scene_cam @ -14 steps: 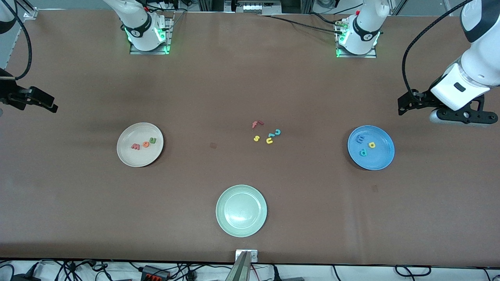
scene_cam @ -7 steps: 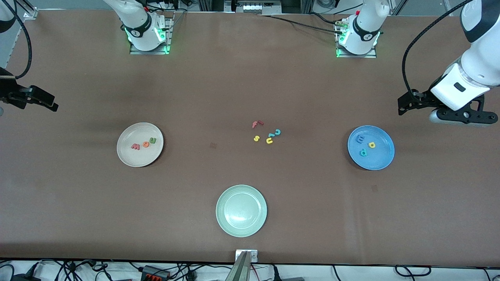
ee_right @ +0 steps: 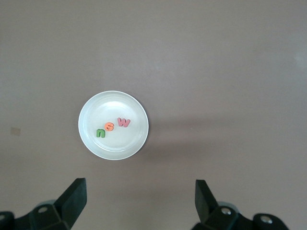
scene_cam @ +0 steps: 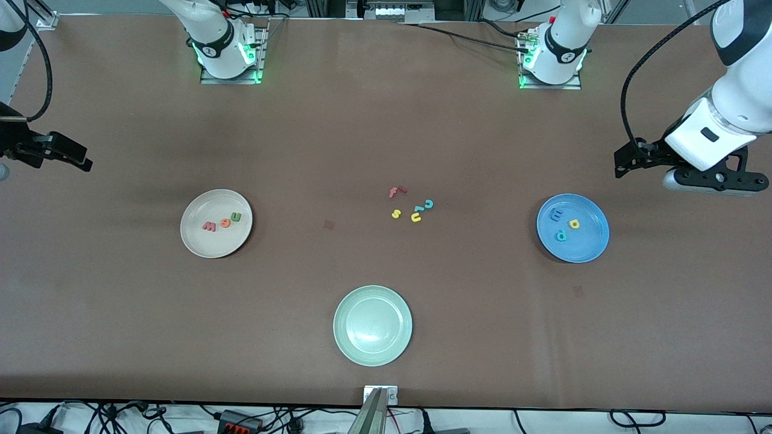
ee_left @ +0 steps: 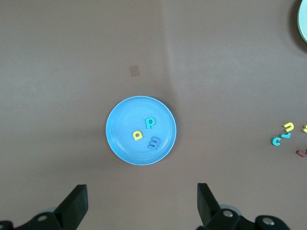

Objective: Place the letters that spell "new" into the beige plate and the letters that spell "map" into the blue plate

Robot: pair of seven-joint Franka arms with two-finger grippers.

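The beige plate (scene_cam: 214,242) (ee_right: 111,104) holds the dark green n (scene_cam: 235,217) (ee_right: 100,132), orange e (scene_cam: 225,222) (ee_right: 110,127) and salmon-red w (scene_cam: 208,226) (ee_right: 123,122). In the blue plate (scene_cam: 588,241) (ee_left: 123,119) lie the blue m (scene_cam: 556,214) (ee_left: 154,142), yellow a (scene_cam: 574,223) (ee_left: 137,135) and teal p (scene_cam: 561,235) (ee_left: 150,123). My left gripper (scene_cam: 620,163) (ee_left: 142,201) hangs open and empty over bare table beside the blue plate. My right gripper (scene_cam: 86,163) (ee_right: 139,196) hangs open and empty over bare table beside the beige plate.
Loose letters lie mid-table: a red f (scene_cam: 396,191), a yellow s (scene_cam: 396,213), a yellow u (scene_cam: 416,217) and a teal c (scene_cam: 428,204). A pale green plate (scene_cam: 373,355) sits nearer the front camera, with nothing in it.
The right gripper has crept very slightly toward the table's middle. Nothing else has moved.
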